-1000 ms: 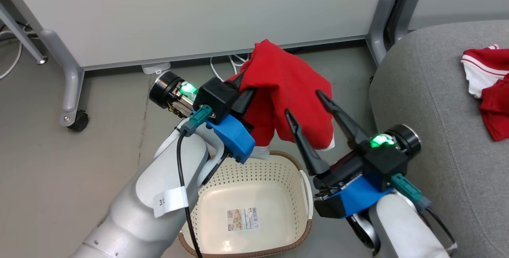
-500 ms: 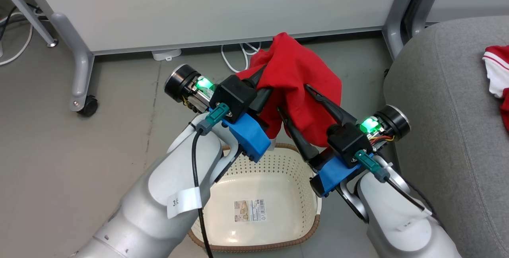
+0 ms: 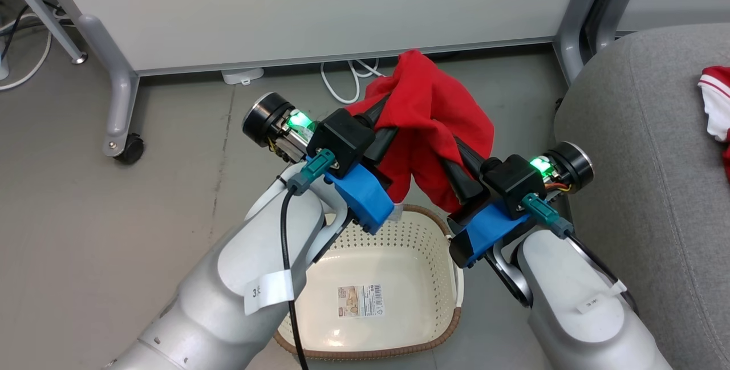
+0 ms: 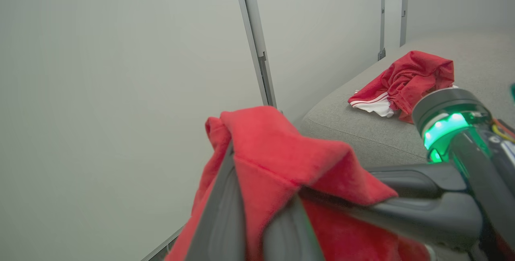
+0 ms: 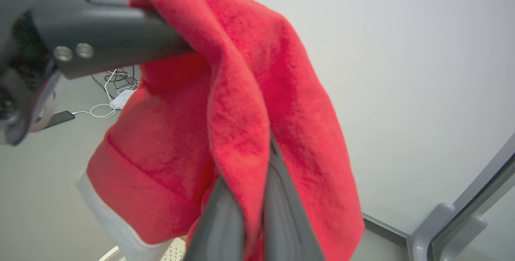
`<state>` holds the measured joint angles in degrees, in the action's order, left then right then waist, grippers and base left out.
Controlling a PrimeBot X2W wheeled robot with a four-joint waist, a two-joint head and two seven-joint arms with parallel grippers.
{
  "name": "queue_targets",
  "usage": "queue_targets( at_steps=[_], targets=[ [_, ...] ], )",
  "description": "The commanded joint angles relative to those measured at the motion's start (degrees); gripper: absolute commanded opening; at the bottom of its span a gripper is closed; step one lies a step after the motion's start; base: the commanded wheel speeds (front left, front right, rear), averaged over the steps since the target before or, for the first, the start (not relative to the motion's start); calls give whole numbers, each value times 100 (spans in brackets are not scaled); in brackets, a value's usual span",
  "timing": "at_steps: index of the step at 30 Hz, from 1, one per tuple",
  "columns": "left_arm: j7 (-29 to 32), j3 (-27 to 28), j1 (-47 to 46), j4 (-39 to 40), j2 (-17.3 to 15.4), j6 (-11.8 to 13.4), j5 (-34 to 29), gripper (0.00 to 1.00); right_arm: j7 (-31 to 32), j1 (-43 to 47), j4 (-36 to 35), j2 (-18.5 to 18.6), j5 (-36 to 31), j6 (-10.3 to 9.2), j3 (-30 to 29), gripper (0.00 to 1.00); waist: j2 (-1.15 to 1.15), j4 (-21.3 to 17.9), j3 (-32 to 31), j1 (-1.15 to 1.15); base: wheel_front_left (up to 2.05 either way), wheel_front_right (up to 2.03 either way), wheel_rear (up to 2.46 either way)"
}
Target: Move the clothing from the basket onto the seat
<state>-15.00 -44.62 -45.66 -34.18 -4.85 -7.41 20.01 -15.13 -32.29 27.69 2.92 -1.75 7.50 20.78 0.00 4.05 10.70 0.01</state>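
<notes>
Smooth pale grey forearms, rounded like shells. White tag round the left one, marked with a "3"; small white label on the right. At each wrist a bright blue bracket, a black block, a teal plug feeding a black cable, and a black drum with silver rim and green light. Thin orange and yellow wires beside the right drum. Long dark grey fingers, matte, with two silver screws near the base.

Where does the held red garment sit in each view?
Head: garment upper centre, above the basket.
Left wrist: garment lower centre, left of the seat.
Right wrist: garment centre, from top to bottom edge.
Shared landmark: the white panel behind it.
</notes>
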Motion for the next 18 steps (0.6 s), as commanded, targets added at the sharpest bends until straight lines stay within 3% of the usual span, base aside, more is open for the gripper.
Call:
queue_targets(
  at_steps=[1, 8, 9, 10, 18],
  targets=[
    [-27, 36, -16, 20, 5, -7, -10, 0, -3, -73, 9, -4, 25, -1, -3, 0, 0, -5, 2, -1, 0, 0, 0],
    [-27, 35, 28, 4, 6, -7, -34, 0, -3, -89, -43, -5, 105, -1, 26, 0, 0, -22, 3, -1, 0, 0, 0],
    [-27, 36, 36, -21, 8, -7, -20, 20, -3, -85, -53, -5, 120, -1, 28, 0, 0, -23, 2, -1, 0, 0, 0],
    [-27, 29, 26, -22, 9, -7, -34, 100, -3, -81, -66, -5, 146, -1, 25, 0, 0, -24, 2, -1, 0, 0, 0],
    [-27, 54, 59, -58, 23, -7, -87, 100, -3, -80, -150, -5, 248, -1, -19, 0, 0, -33, 13, -1, 0, 0, 0]
  ],
)
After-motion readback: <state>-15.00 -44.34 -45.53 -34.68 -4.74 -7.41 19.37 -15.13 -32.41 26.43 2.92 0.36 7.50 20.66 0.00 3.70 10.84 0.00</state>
